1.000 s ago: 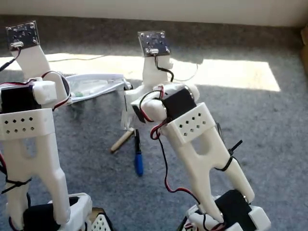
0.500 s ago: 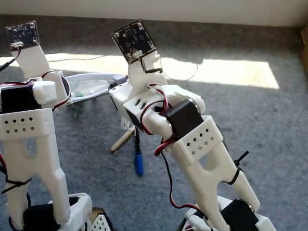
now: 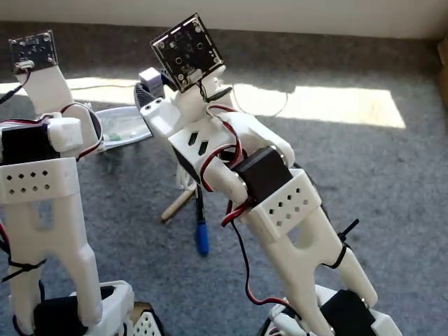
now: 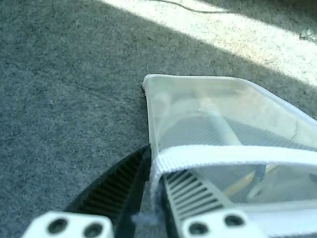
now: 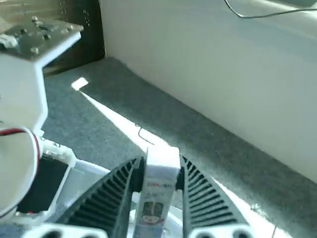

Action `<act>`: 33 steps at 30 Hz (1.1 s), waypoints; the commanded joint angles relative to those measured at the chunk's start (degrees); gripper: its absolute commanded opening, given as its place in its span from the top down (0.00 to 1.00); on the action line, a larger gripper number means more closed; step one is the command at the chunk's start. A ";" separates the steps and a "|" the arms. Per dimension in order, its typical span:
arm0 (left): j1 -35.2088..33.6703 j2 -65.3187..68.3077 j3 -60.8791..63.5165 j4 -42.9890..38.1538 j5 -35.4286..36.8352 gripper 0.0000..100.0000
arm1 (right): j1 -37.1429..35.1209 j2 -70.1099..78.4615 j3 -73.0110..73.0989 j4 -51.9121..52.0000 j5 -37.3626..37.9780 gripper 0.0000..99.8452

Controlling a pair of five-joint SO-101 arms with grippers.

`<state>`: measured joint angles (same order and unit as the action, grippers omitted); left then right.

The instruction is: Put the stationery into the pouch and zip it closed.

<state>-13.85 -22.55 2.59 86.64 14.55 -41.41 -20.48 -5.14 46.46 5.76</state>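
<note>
The jaws of the right gripper (image 5: pixel 160 164) are closed narrowly on a small white block (image 5: pixel 159 184), which is held raised over the pouch (image 3: pixel 122 127). The left gripper's (image 4: pixel 153 166) jaws are clamped on the pouch's zip edge, toward the carpet's (image 3: pixel 392 182) far edge. A blue pen (image 3: pixel 201 236) is seen mid-carpet.

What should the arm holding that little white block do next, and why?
Probably lower the white block into the pouch: the right gripper is shut on it, up near the pouch, and the left gripper grips the pouch's edge.
</note>
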 commanded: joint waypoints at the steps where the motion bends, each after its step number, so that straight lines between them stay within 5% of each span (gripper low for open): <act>1: 0.84 -0.31 -1.45 -0.70 0.00 0.99 | -0.66 -2.86 1.10 -5.76 0.70 0.95; 17: 0.75 -0.31 -1.45 -0.70 -0.09 0.99 | -4.26 -3.30 20.70 -24.57 1.05 0.95; 25: 0.75 -0.31 -1.45 -0.70 -0.09 0.99 | -4.35 -5.67 30.64 -31.69 19.60 0.95; 33: 0.75 -0.31 -1.63 -0.79 0.09 0.99 | -4.26 -14.73 40.75 -31.69 21.19 0.95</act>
<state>-13.67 -22.55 2.59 86.64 14.55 -45.98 -31.82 34.86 15.69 26.07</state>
